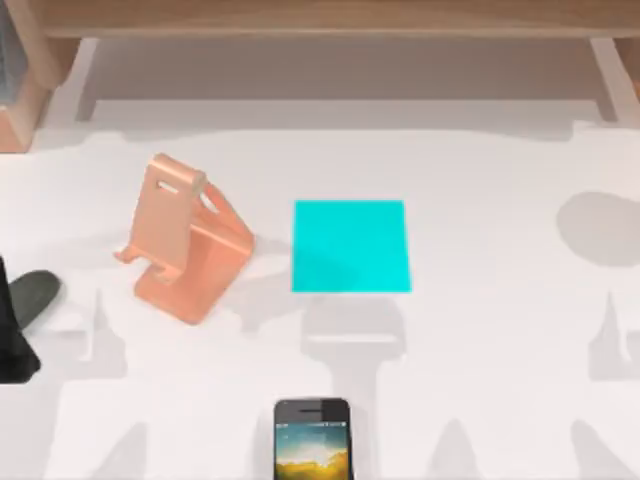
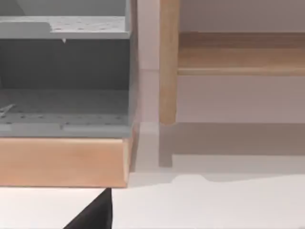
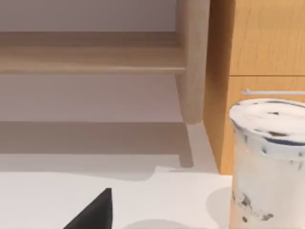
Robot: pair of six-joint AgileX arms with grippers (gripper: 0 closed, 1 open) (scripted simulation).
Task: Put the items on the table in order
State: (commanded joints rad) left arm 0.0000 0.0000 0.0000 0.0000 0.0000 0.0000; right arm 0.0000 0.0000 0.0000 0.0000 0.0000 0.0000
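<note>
Mouse (image 1: 32, 296) beside left tool (image 1: 12, 345) at desk (image 1: 500, 380) left edge; tool opening impossible to tell. Best approached from above, centred over the oval. Phone (image 1: 312, 440) saved for later.

You see a white table (image 1: 480, 400) under a salmon-orange stand (image 1: 185, 240) and a flat cyan pad (image 1: 350, 246). The mouse (image 1: 32, 295) is dark grey. The phone (image 1: 313, 440) has a black front and a screen shading from blue to yellow. The shelf (image 3: 248, 47) is pale wood, and the cup (image 3: 267, 162) is white with dark speckles.
</note>
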